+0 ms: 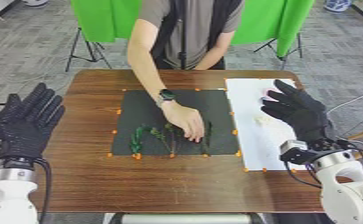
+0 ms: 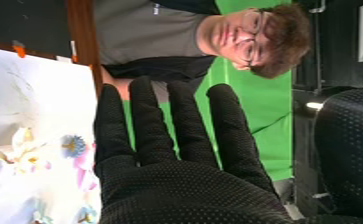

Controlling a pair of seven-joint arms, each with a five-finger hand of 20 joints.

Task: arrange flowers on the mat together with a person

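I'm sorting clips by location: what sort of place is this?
Probably a robotics lab or recording studio: a green fabric backdrop hangs behind the brown wooden table, small orange marks edge the black mat, and grey carpet covers the floor.

So the dark mat (image 1: 144, 109) is lying flat on the brown table (image 1: 89, 180), orange bits dotting its edges. Along its near edge, a bushy green sprig (image 1: 136, 141) is sitting close to the left corner, stretching away from the edge. Next to it, a couple of thinner green stems (image 1: 169, 137) are lying with their lower ends together and tops leaning apart. Closer to the right edge, a skinny dark green stem (image 1: 208, 136) is running pretty straight. The white sheet (image 1: 257, 147) is carrying loose blooms: a cream flower (image 2: 22, 150) is resting around the middle, with a spiky blue bloom (image 2: 73, 146) and some pink petals (image 2: 85, 172) sitting near it.
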